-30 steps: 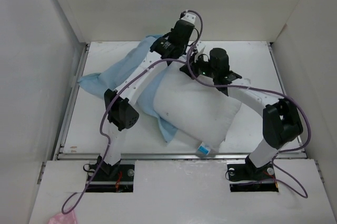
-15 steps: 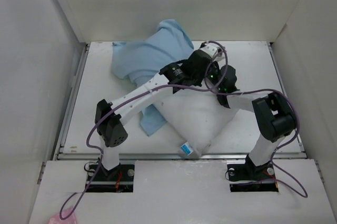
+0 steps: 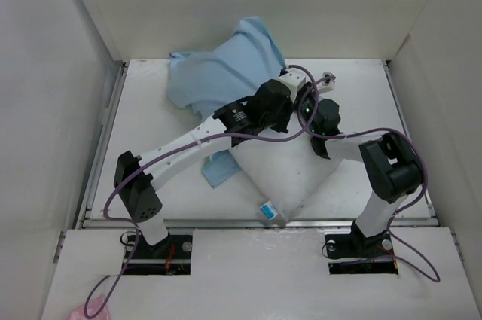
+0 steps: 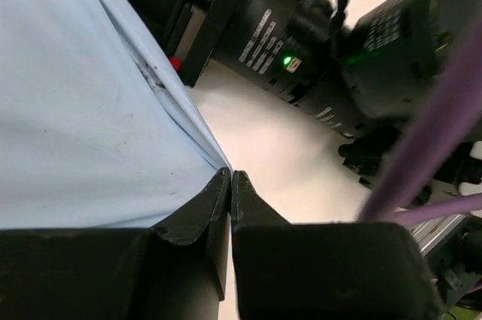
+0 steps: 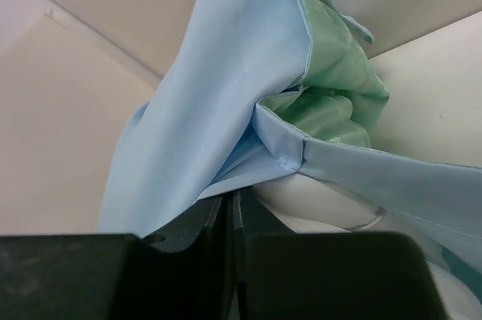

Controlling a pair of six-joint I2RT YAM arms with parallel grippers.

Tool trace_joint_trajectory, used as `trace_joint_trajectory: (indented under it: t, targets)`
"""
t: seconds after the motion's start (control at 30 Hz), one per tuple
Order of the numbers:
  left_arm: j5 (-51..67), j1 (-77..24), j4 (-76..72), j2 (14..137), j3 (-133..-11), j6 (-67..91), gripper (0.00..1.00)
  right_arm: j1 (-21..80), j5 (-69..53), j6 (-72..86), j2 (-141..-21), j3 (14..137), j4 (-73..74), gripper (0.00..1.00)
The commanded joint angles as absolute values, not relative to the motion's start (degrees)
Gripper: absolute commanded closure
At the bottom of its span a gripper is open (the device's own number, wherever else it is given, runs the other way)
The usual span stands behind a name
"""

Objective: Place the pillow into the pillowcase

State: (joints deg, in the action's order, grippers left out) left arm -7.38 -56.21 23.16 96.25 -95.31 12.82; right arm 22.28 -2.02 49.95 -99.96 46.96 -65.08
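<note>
The light-blue pillowcase (image 3: 226, 71) is bunched and lifted at the back of the table, leaning toward the rear wall. One flap of it (image 3: 220, 169) lies under the pillow's left side. The white pillow (image 3: 282, 169) lies mid-table, its blue tag (image 3: 267, 211) at the near corner. My left gripper (image 3: 295, 85) is crossed over to the right and shut, with the pillowcase's (image 4: 90, 94) edge running into its tips (image 4: 230, 177). My right gripper (image 3: 306, 103) sits just behind it, shut (image 5: 232, 198) on a pillowcase (image 5: 226, 86) hem, with the pillow (image 5: 324, 198) bulging right beside it.
White walls enclose the table on the left, back and right (image 3: 422, 49). The two wrists are crowded together, and the right arm's black body (image 4: 316, 71) fills the left wrist view. Purple cables (image 3: 226, 135) loop over the arms.
The left arm swung right and the right wrist drew in beside it. The pillowcase rose from lying flat at the left to bunched high at the back. The pillow shifted slightly left.
</note>
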Motion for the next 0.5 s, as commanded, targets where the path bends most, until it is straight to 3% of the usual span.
trace_joint_trajectory:
  t: [0.0,0.03,0.07,0.1,0.13,0.2,0.23,0.27,0.3,0.47]
  targets:
    - [2.9,-58.9,25.0,94.2,-93.6,18.0,1.0,20.5,3.4,51.0,-95.8,48.4,-72.2,0.86]
    - [0.9,-57.3,25.0,95.0,-92.8,18.5,1.0,19.9,1.6,50.2,-94.4,48.4,-65.0,0.61]
    - [0.2,-55.7,25.0,96.0,-92.8,19.2,1.0,19.9,-1.9,48.7,-92.9,49.2,-60.3,0.52]
    - [0.2,-52.2,25.0,97.8,-93.3,19.8,0.9,19.9,-2.8,46.7,-91.3,51.0,-55.1,0.44]
    - [-0.7,-50.5,25.0,98.8,-93.9,21.7,0.79,19.9,-2.8,43.4,-88.8,52.2,-43.5,0.3]
    - [0.6,-46.5,26.1,100.3,-95.8,22.4,0.58,19.9,0.6,40.3,-86.7,55.0,-33.6,0.21]
    - [1.2,-45.7,26.1,100.3,-96.3,22.4,0.42,19.9,2.4,39.4,-85.3,56.1,-25.0,0.18]
    - [0.7,-45.7,26.1,99.3,-96.3,23.1,0.0,19.9,3.7,36.5,-84.6,57.0,-21.2,0.16]
    - [-0.3,-45.7,26.1,98.3,-95.6,23.1,0.0,19.1,6.5,35.1,-84.1,58.1,-17.4,0.11]
    - [-6.2,-46.2,25.6,86.0,-89.5,23.6,0.0,18.5,11.4,24.2,-79.6,63.6,-0.5,0.1]
